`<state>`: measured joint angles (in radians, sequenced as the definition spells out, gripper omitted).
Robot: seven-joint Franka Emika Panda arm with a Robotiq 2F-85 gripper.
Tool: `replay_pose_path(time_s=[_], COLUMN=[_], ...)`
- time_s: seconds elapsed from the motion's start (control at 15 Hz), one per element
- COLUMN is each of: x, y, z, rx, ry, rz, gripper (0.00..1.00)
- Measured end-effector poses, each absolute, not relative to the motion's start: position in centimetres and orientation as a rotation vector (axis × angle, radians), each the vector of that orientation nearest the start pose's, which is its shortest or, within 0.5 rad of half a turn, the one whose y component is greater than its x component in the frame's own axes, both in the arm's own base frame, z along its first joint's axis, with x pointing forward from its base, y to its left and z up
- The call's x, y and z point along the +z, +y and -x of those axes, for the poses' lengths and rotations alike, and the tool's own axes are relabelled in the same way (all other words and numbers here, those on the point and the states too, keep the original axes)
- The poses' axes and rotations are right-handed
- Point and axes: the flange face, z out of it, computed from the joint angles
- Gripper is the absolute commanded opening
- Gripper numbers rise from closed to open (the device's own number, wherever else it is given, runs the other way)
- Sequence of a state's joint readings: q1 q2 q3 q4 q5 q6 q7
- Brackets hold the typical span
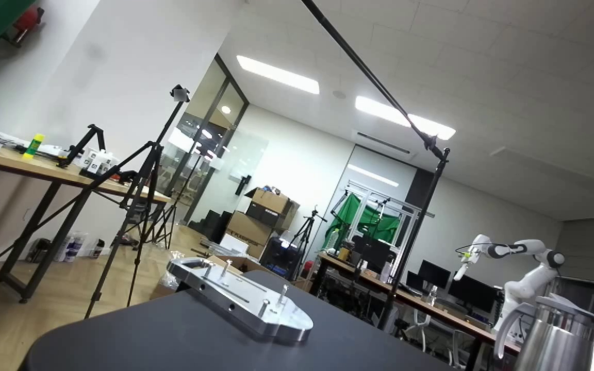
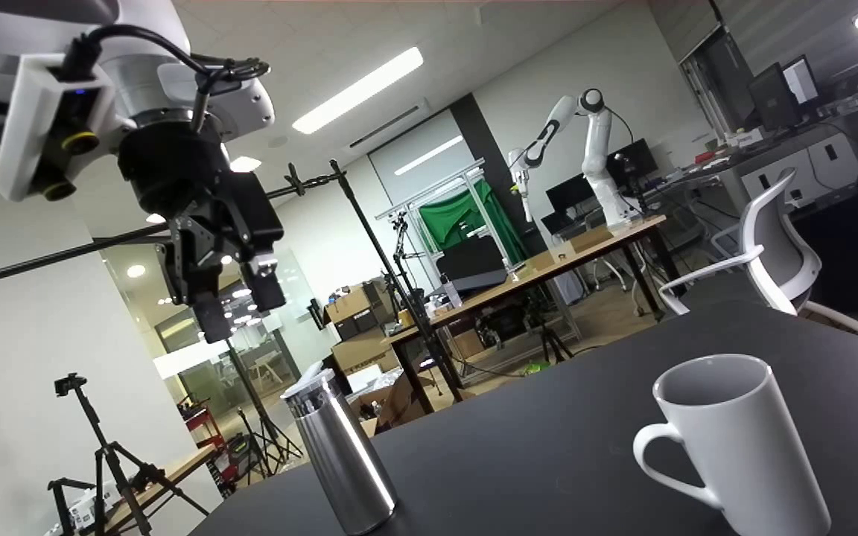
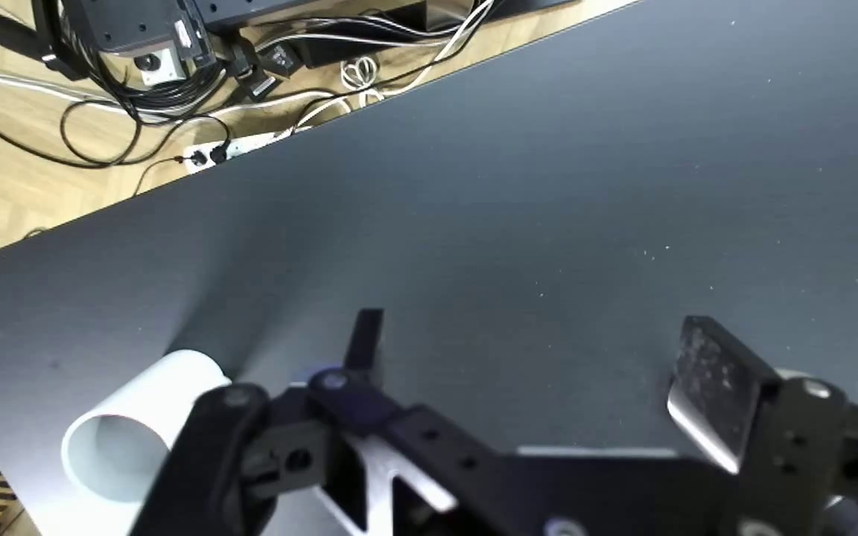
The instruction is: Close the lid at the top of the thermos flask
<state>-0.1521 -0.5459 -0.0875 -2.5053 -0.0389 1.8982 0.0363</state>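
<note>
The thermos flask (image 2: 351,458) is a silver steel jug standing on the dark table. It also shows at the lower right edge of an exterior view (image 1: 560,342), with its grey handle to the left. The grey lid (image 2: 308,381) at its top appears partly raised and tilted. In the wrist view a steel sliver of the flask (image 3: 697,432) shows beside the right finger; the rest is hidden. My gripper (image 2: 241,307) is above the flask and apart from it. In the wrist view the gripper (image 3: 533,324) is open, with nothing between its fingers.
A white mug (image 2: 745,454) stands on the table (image 2: 533,461); it also shows in the wrist view (image 3: 138,428). A metal plate with upright posts (image 1: 240,299) lies on the table in an exterior view. Cables (image 3: 153,97) lie on the floor beyond the table edge.
</note>
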Motion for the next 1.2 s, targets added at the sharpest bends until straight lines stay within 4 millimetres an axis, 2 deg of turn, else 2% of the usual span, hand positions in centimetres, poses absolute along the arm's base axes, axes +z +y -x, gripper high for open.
replay_pose_path(time_s=[0.07,0.13,0.2,0.4,0.67,0.87,1.0,1.2], x=[46.4,46.4,46.4,46.7,47.3,47.9,48.2,48.7], y=[-9.3,-9.2,-9.0,-7.8,-4.5,-1.3,0.6,2.3], z=[-36.9,-37.8,-39.0,-43.8,-50.2,-53.2,-54.4,-55.1], rx=[0.077,0.055,0.036,-0.021,-0.081,-0.103,-0.102,-0.085], ry=[0.384,0.379,0.369,0.346,0.329,0.288,0.251,0.203], rz=[3.104,3.109,3.114,3.121,3.135,3.139,3.141,3.152], gripper=[1.0,0.75,0.75,0.53,0.25,0.05,0.0,0.01])
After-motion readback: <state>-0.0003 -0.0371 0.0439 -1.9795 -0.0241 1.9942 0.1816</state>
